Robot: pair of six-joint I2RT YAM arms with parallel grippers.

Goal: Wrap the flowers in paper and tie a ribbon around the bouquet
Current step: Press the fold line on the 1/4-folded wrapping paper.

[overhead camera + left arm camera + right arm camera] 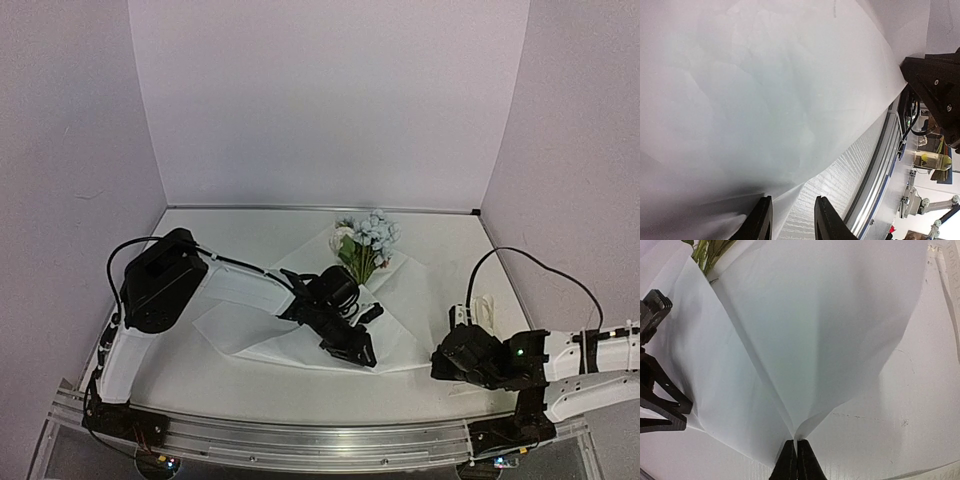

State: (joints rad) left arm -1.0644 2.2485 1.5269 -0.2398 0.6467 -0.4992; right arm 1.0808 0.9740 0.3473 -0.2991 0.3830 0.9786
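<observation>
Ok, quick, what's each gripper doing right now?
Left gripper: open, fingers apart with the paper edge between them, not clamped.
Right gripper: closed, pinching the paper.

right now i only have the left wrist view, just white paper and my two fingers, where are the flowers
Observer: The flowers lie on the far part of the paper, blooms pointing away from the arms, well beyond your left gripper.
Operator: what's the right arm doing
Observer: The right gripper is shut on the paper's near right corner, and the sheet rises in a fold from its tips.
Operator: stems covered yet
Observer: Not fully. The right wrist view shows the green stems between two paper flaps.
</observation>
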